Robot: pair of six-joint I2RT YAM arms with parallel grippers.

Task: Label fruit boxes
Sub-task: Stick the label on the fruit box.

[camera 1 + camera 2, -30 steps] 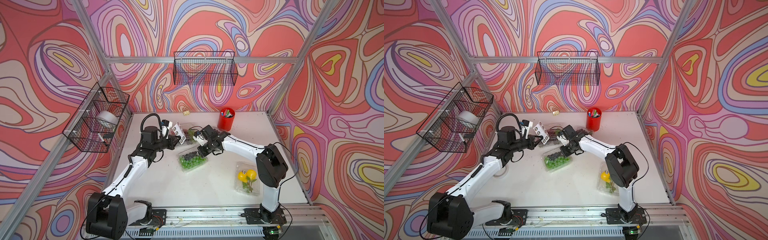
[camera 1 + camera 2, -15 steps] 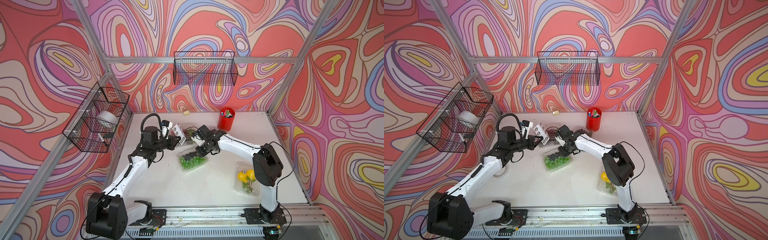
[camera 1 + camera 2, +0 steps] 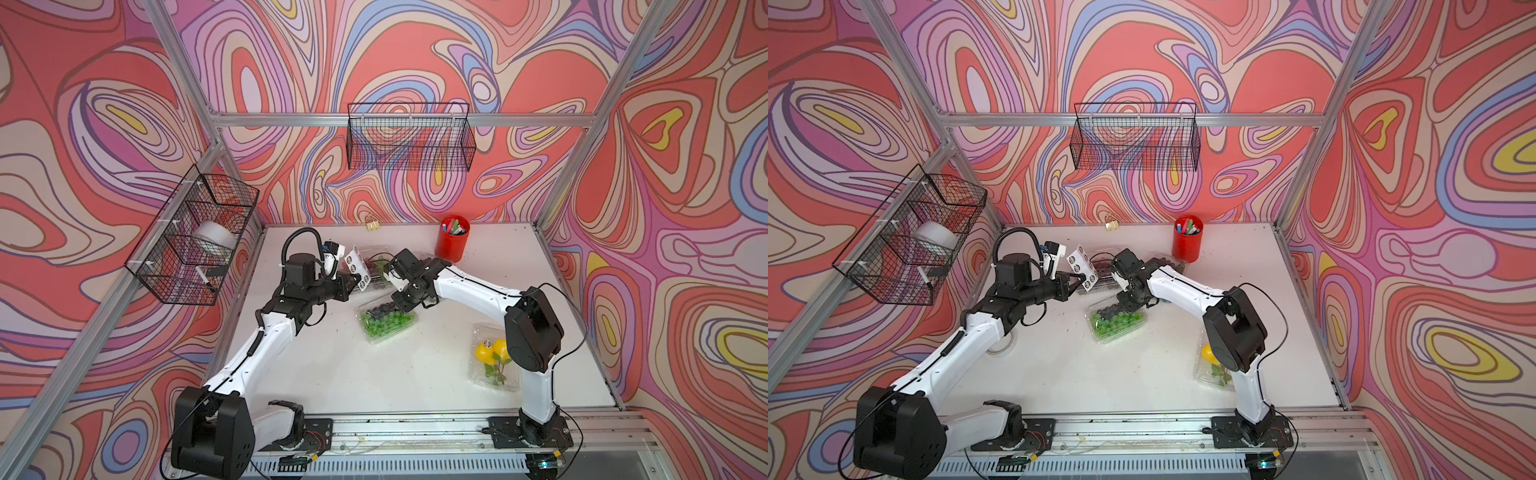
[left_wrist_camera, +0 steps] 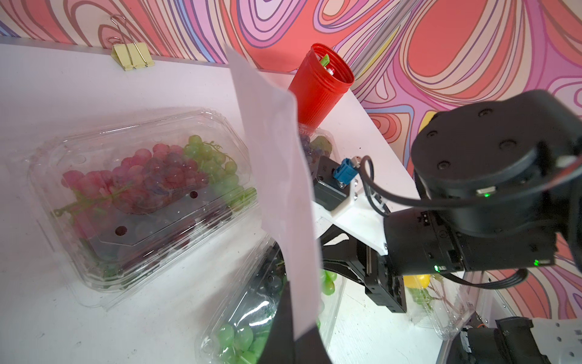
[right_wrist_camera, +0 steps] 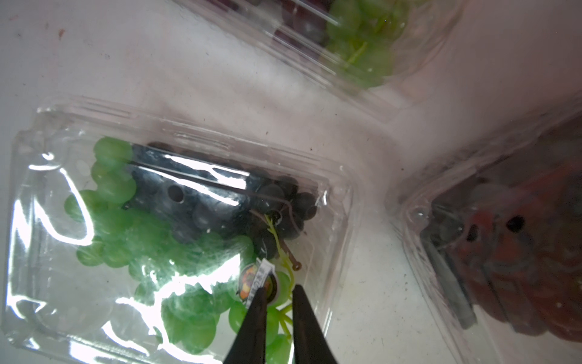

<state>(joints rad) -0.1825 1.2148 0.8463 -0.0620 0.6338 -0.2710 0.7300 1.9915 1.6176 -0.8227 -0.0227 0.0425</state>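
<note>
Above the green-grape box (image 5: 126, 205), I am hovering my right claw (image 5: 279, 288) slightly apart, judging its light, flimsy, slick lid best gripped by the rim.

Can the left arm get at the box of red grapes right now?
Probably, for reach: the red grape box lies just beyond the left gripper, with no other thing between them. But its jaws are shut on the sticker sheet, so it could likely only nudge the box.
</note>
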